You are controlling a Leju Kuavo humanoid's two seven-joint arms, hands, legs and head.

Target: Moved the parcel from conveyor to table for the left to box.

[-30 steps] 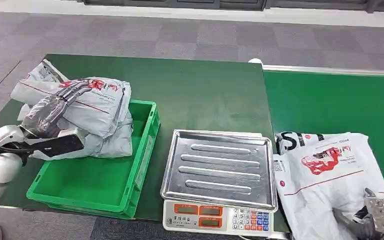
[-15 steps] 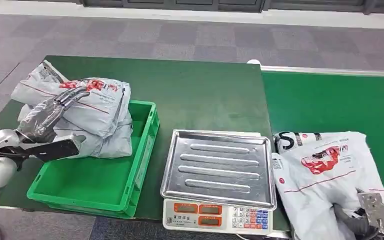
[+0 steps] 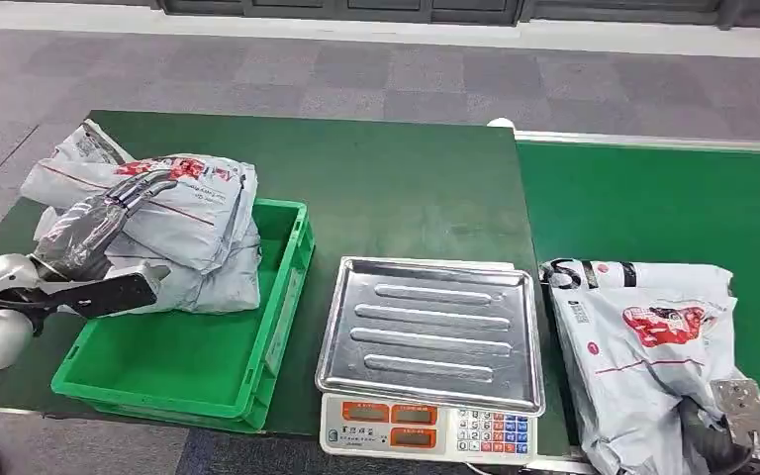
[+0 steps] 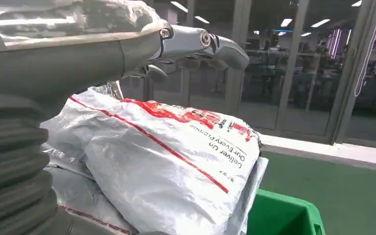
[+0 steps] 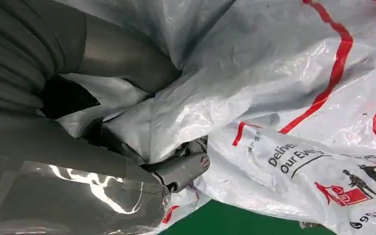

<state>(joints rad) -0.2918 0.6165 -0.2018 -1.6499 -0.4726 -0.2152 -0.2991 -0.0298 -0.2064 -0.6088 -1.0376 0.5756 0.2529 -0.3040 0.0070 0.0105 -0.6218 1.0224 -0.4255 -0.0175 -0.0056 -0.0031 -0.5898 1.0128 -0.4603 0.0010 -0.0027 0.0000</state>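
**Layout around the scale**

The scale (image 3: 429,356) stood at the counter's (image 3: 396,188) near edge. Left of it sat the bin (image 3: 198,346), with stacked parcels (image 3: 173,223) lying over its far-left end. Right of the scale, a parcel (image 3: 653,356) lay on the conveyor (image 3: 673,208).

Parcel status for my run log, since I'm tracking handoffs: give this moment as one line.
right hand: grips parcel on conveyor | left hand: hovers above boxed parcels | scale: bare

Right hand (image 3: 727,445) fingers (image 5: 186,169) buried in parcel (image 3: 653,346) folds
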